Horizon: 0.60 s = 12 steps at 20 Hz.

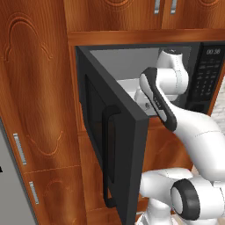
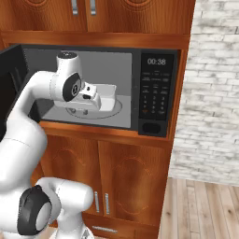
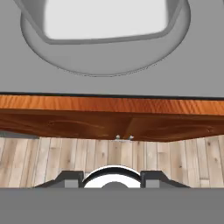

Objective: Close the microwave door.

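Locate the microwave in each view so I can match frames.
Left base view: microwave upper right, keypad at the right edge.
Right base view: microwave centre, cavity left of the keypad.
Hand view: its grey floor across the top.
Shared landmark: wooden cabinet front just below.

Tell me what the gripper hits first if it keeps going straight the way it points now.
Probably the wooden microwave sill: the hand view centres on it, with the cabinet doors below. Depth is unclear; the cabinet fronts might be grazed first.
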Tool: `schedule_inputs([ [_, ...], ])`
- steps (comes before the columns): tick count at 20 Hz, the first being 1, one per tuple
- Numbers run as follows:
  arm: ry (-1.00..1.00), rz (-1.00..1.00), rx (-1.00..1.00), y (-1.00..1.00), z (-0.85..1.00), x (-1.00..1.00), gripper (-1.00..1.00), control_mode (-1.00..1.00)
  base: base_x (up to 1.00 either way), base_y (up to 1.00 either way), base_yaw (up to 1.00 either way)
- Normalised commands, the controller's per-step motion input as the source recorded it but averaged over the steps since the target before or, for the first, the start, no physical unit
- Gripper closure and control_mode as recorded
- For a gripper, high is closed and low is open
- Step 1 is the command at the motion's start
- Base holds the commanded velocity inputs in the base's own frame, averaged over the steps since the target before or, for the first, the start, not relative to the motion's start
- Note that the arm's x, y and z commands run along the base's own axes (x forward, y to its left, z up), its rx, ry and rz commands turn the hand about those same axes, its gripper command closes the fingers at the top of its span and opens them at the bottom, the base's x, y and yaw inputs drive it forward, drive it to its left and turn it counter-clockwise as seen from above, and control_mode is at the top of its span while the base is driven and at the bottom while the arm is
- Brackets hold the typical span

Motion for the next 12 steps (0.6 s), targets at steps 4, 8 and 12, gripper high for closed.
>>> schedule_inputs([
  [4, -0.17, -0.08, -0.07, 0.11, 0.0, -0.56, -1.0, -1.0, 0.0, 0.0, 0.0],
  [8, -0.53, -0.11, -0.11, 0.34, 0.0, -1.0, -1.0, -1.0, 0.0, 0.0, 0.0],
  [12, -0.74, -0.01, -0.14, 0.46, -0.01, -1.0, -1.0, -1.0, 0.0, 0.0, 0.0],
])
